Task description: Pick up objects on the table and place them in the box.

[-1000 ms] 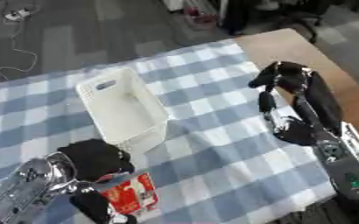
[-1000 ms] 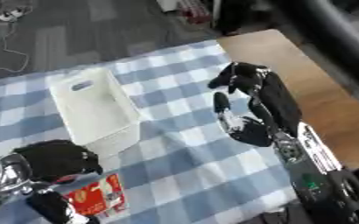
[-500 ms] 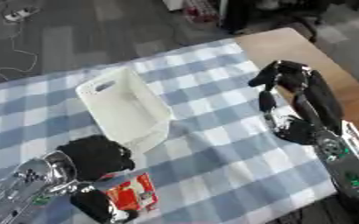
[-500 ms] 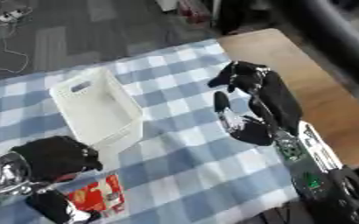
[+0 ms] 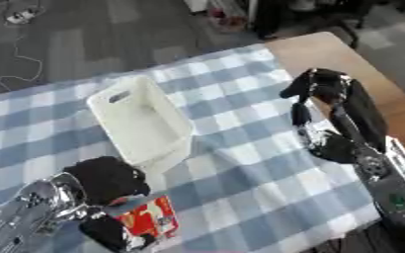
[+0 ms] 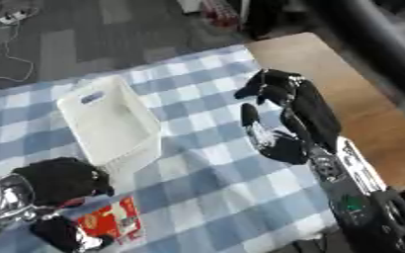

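Note:
A white plastic box [image 5: 141,121] with nothing visible inside stands on the blue-checked cloth, left of centre. Just below its near end, my left hand [image 5: 106,179] is open at the left end of a red and white packet [image 5: 150,220]. The thumb [image 5: 109,232] is by the packet's lower left corner. The packet sits at the cloth's front edge, and I cannot tell whether it is lifted off it. My right hand [image 6: 285,111] hangs over the cloth at the right, fingers relaxed and holding nothing.
The checked cloth [image 5: 240,197] covers most of the table. A bare wooden strip [image 6: 327,64] runs along the right side under my right forearm. Dark floor with a white cable [image 5: 16,44] lies beyond the far edge.
Almost nothing differs. My left hand stays open around the red packet near the box's near end, shifted very slightly. The right hand has not moved.

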`<action>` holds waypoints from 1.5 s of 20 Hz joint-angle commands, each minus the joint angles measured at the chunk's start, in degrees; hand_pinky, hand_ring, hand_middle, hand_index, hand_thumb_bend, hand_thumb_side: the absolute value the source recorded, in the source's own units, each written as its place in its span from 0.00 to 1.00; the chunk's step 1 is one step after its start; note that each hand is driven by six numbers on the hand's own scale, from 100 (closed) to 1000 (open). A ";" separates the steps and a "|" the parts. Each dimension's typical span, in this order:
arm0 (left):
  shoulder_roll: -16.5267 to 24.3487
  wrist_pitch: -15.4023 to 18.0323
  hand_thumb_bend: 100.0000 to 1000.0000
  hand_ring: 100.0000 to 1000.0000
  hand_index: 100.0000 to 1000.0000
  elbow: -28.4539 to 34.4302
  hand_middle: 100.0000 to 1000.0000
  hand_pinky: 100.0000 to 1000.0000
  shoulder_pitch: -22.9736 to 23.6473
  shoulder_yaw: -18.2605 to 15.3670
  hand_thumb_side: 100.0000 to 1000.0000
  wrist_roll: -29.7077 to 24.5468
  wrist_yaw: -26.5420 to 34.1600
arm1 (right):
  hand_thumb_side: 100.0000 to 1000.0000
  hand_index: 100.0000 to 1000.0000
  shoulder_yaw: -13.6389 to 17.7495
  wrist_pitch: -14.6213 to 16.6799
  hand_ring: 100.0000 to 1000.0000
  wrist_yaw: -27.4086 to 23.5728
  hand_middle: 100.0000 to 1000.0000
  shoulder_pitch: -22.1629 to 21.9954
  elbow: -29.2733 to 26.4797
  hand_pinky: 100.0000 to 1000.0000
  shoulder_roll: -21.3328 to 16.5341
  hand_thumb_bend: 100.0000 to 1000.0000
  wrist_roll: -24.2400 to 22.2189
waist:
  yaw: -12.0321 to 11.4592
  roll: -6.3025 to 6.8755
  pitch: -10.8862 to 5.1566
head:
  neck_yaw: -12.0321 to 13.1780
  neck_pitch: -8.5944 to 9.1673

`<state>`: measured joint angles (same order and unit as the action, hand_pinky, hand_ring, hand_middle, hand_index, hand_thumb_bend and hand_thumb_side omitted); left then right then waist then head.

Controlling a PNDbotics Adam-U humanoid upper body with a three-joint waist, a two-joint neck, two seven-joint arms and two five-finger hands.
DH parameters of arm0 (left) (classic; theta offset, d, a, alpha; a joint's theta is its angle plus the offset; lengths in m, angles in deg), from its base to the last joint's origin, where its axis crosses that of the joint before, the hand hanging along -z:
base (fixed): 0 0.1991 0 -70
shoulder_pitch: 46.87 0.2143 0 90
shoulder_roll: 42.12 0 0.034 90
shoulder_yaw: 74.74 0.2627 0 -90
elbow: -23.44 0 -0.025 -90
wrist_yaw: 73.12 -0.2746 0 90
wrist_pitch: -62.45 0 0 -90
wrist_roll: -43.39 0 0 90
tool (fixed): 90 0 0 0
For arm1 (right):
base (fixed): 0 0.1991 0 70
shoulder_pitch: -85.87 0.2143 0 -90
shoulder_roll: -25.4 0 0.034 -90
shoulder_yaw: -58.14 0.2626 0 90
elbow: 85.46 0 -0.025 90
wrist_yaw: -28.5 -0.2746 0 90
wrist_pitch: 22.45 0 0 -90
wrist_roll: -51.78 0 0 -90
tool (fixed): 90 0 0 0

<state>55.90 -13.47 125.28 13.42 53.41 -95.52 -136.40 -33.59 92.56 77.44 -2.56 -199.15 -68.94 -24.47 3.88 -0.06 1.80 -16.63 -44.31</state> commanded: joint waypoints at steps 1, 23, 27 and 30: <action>-0.80 1.38 0.17 0.74 0.86 0.61 0.74 0.61 -0.31 -1.39 1.00 -3.06 0.68 | 0.93 0.61 0.26 0.02 0.32 0.07 0.48 0.62 -0.90 0.32 -1.18 0.00 -0.06 | 0.04 -0.19 -0.51 | -0.30 0.20; -3.37 3.30 0.22 0.77 0.87 -3.11 0.76 0.65 0.32 0.92 1.00 -3.06 -4.01 | 0.93 0.62 0.45 -0.11 0.33 -0.49 0.49 1.41 -0.90 0.33 -1.63 0.00 -0.34 | 0.70 0.15 -0.42 | -0.60 0.20; -2.98 4.08 0.28 0.78 0.87 -1.55 0.76 0.67 -0.33 1.03 1.00 -3.06 -5.74 | 0.93 0.62 0.45 -0.16 0.33 -0.51 0.49 1.48 -0.90 0.33 -1.71 0.00 -0.52 | 0.78 0.21 -0.41 | -0.69 0.20; -2.71 4.65 0.38 0.79 0.86 -0.96 0.76 0.67 -0.60 1.02 1.00 -3.06 -6.83 | 0.92 0.62 0.44 -0.13 0.33 -0.59 0.49 1.61 -0.90 0.34 -1.76 0.00 -0.63 | 0.89 0.27 -0.37 | -0.65 0.20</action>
<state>52.49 -12.86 123.03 13.85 54.56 -94.92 -142.58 -33.58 92.46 77.06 -1.61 -199.15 -69.02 -24.94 4.71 0.23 1.83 -16.69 -44.31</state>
